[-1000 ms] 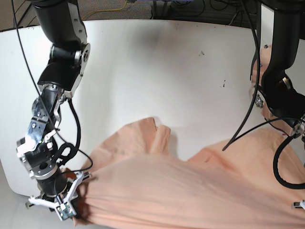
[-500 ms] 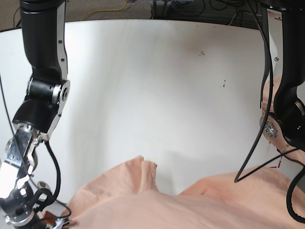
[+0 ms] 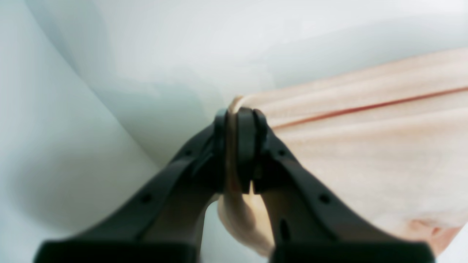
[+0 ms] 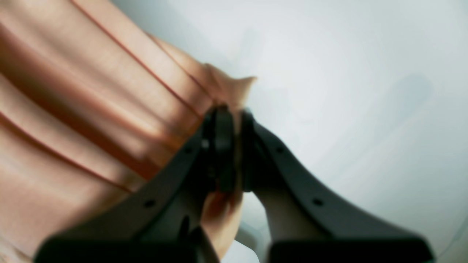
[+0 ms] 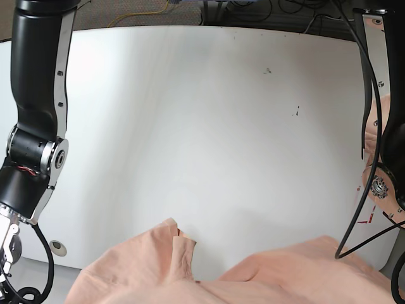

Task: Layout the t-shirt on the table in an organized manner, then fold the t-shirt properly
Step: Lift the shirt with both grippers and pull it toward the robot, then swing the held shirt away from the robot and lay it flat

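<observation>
The peach t-shirt hangs across the bottom of the base view, near the front edge of the white table, with a sleeve flap sticking up. In the left wrist view my left gripper is shut on a bunched edge of the t-shirt, which stretches away to the right in taut folds. In the right wrist view my right gripper is shut on another edge of the t-shirt, stretched to the left. Both grippers are below the base view's frame; only the arms show.
The black right arm stands along the base view's left side and the left arm along its right, with cables hanging. A round grommet hole sits near the table's front left. Small dark specks mark the far right.
Both arms have pulled toward the front edge, dragging the t-shirt down and out of the base view. The right gripper has dropped out of the frame.
</observation>
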Controlling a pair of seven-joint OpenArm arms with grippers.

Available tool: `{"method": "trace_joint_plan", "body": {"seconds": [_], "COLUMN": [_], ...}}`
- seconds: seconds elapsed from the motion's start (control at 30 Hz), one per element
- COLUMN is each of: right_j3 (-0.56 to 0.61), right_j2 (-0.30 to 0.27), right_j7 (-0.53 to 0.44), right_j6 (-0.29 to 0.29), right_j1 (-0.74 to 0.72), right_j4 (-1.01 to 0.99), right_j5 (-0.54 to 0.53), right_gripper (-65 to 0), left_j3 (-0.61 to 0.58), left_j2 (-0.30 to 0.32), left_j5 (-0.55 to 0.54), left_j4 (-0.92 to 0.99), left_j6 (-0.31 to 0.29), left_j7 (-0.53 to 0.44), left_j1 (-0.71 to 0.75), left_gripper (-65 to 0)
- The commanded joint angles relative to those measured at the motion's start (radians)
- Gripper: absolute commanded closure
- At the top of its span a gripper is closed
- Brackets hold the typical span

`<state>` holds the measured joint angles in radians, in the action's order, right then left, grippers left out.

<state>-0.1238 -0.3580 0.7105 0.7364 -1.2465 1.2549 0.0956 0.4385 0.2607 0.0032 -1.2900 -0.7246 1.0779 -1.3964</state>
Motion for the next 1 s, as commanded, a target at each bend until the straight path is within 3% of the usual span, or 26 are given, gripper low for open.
{"method": "trace_joint_plan", "body": {"seconds": [0.0, 0.6, 0.97], "right_j3": [-0.004, 0.043, 0.002], "right_j2": [-0.031, -0.036, -0.037], "right_j7": [0.030, 0.031, 0.162], "right_j6": [-0.038, -0.038, -0.038], "right_j1": [-0.058, -0.085, 0.221], "right_j4": [0.009, 0.032, 0.378], "right_j5": [0.063, 0.062, 0.062], "right_gripper": [0.0, 0.0, 0.0], "left_j3": [0.004, 0.004, 0.004], "left_j2": [0.025, 0.024, 0.024], "left_j5": [0.059, 0.057, 0.057], "left_j4": [-0.015, -0.015, -0.152], "left_j6": [0.026, 0.026, 0.026], "left_j7": [-0.014, -0.014, -0.008], "left_j1": [-0.051, -0.060, 0.125], "left_gripper": [0.0, 0.0, 0.0]}}
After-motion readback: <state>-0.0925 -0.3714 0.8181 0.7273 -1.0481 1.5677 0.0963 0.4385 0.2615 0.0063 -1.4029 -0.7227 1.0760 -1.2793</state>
